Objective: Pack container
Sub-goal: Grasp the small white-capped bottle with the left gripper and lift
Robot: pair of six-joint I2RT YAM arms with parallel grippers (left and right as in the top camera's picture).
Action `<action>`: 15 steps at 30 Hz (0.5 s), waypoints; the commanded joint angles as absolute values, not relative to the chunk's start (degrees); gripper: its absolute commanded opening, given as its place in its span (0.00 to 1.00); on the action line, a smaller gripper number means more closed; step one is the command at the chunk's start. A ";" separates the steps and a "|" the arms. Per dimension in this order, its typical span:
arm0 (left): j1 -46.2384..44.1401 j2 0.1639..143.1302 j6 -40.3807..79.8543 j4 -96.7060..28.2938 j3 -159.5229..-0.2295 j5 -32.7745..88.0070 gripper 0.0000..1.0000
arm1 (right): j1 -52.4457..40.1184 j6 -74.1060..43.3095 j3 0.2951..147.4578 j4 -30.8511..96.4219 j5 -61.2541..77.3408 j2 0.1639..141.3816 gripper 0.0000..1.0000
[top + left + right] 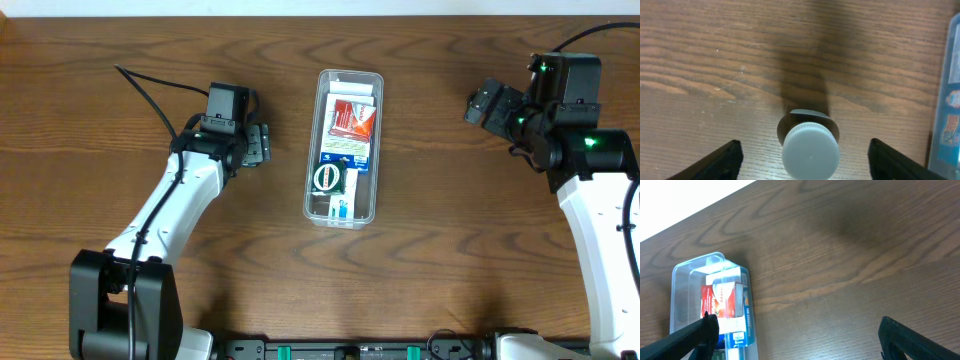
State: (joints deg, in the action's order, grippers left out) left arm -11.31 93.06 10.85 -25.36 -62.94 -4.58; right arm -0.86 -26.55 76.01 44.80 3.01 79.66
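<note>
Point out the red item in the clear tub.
The red box toward the far end of the container; the green-and-black packet mid-tub and the white-and-blue box at the near end are not red.

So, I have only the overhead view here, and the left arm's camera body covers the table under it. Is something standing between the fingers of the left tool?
Observer: Yes. The left wrist view shows a white-capped item standing upright on the table, between the open fingers of the left tool.
Operator: Do the fingers touch it?
Observer: No. Bare wood shows on both sides of it.
Operator: And the right tool, is it holding something?
Observer: No. In the right wrist view the right tool is open, with only bare wood and part of the clear tub showing between its fingers.
</note>
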 commanded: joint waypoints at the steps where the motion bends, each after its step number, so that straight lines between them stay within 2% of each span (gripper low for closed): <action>1: -11.20 94.02 10.83 -25.26 -63.24 -4.01 0.73 | -0.75 -26.52 76.29 44.84 2.85 79.83 0.99; 5: -11.20 94.37 10.81 -25.26 -63.24 -4.03 0.56 | -0.75 -26.52 76.29 44.84 2.83 79.83 0.99; 9: -11.20 94.37 10.83 -24.77 -63.24 -4.01 0.48 | -0.78 -26.52 76.29 44.84 2.85 79.81 0.99; 15: -11.20 94.37 10.79 -24.51 -63.24 -4.03 0.26 | -0.78 -26.52 76.29 44.86 2.85 79.83 0.99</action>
